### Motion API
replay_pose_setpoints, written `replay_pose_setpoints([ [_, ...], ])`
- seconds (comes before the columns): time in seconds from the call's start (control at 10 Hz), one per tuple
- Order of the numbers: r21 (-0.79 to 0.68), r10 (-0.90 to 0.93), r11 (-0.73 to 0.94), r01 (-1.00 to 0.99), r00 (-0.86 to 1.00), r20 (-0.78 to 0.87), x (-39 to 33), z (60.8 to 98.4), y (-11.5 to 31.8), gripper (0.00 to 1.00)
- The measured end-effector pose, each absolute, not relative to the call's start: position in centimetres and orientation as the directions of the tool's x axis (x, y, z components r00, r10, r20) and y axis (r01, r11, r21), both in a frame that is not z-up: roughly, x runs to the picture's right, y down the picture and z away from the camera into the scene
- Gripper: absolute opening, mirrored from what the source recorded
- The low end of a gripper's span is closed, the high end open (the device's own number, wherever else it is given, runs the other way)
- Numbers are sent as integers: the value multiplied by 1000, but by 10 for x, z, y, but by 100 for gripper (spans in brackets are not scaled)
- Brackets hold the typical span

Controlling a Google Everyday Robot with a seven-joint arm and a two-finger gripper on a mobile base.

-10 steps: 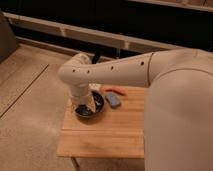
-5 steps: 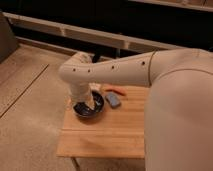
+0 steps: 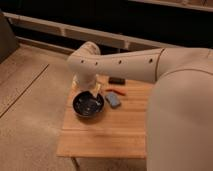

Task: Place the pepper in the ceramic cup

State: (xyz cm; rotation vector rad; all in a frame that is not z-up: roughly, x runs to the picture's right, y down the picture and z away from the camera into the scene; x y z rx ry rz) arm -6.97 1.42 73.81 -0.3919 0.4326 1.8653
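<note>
Pepper (image 3: 116, 91) beside block (image 3: 113, 100); tool (image 3: 89, 96) seemingly over bowl (image 3: 76, 106)

Table: a light wooden table (image 3: 105, 136) is seen standing on a speckled floor (image 3: 30, 105).
Arm: a white arm (image 3: 125, 64) is stretched in from 3 o'clock and bent down over the tabletop's 10 o'clock part.
Gripper: the gripper (image 3: 90, 98) is positioned just over the dark bowl (image 3: 80, 111), jaws parted, with nothing seen held.
Blue block (image 3: 113, 100): laid just beside the bowl, at its 2 o'clock.
Pepper (image 3: 116, 91): laid flat on the tabletop at 12 o'clock of the blue block, apart from the gripper.
Black item (image 3: 117, 80): set at 12 o'clock of the pepper, by the far edge.
</note>
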Motion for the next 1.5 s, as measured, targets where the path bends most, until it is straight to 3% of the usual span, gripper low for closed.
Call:
replay_pose_setpoints([
  [1.0, 119, 809, -343, -932, -357, -467, -70, 739, 15, 65],
  [1.2, 82, 825, -274, -958, -278, -493, -75, 735, 21, 65],
  [1.5, -33, 811, -11, -999, 10, -584, -80, 716, 50, 65],
])
